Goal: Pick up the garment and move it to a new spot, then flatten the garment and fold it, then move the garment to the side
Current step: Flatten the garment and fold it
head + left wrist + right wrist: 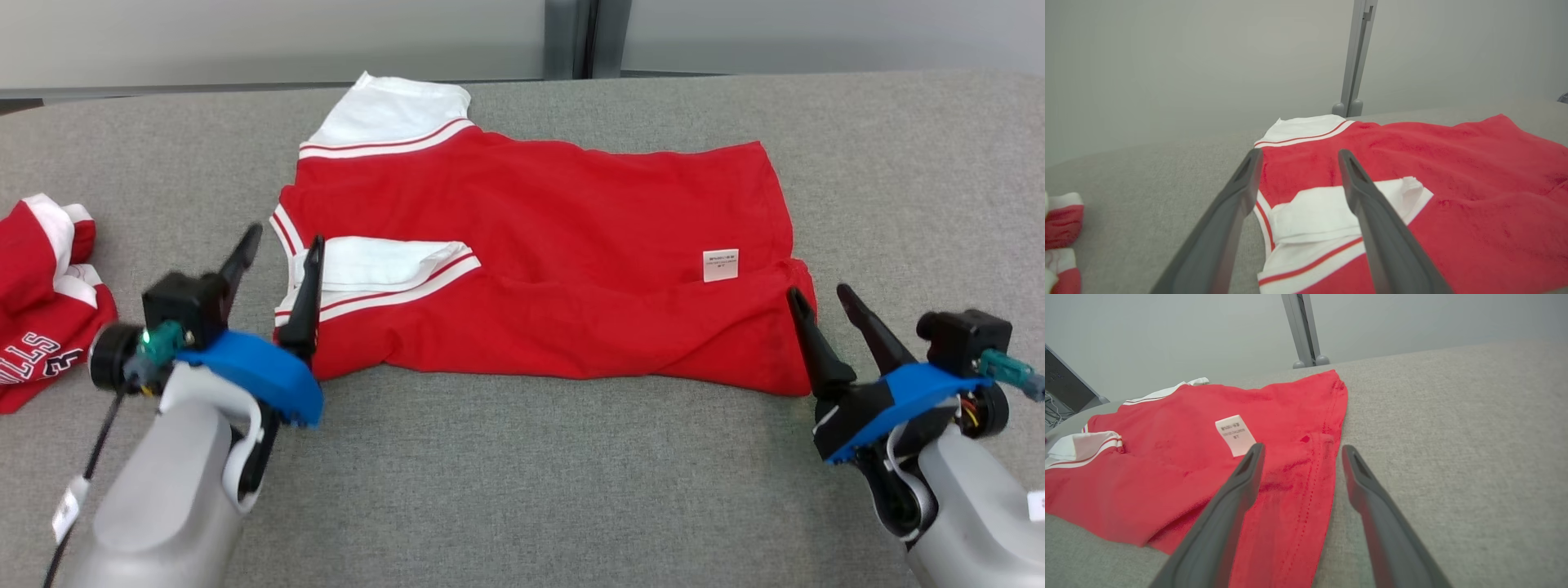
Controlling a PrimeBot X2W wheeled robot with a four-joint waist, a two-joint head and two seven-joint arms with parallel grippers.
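The garment (555,245) is a red shirt with white, red-striped sleeves, lying spread across the grey table with its near long edge folded up onto itself. A white care label (720,265) faces up near its right end. My left gripper (284,245) stands open at the shirt's near left corner, over the folded white sleeve (1310,212); its jaws are apart with nothing between them (1298,157). At the near right corner my right gripper (823,294) is open too, straddling the hem (1327,465) of the garment (1188,465) with empty jaws (1302,451).
A second red and white garment (45,302) lies crumpled at the table's left edge, also seen at the left border (1061,220) of the left wrist view. The grey padded table (531,490) stretches wide in front. A wall with a grey post (571,37) runs behind.
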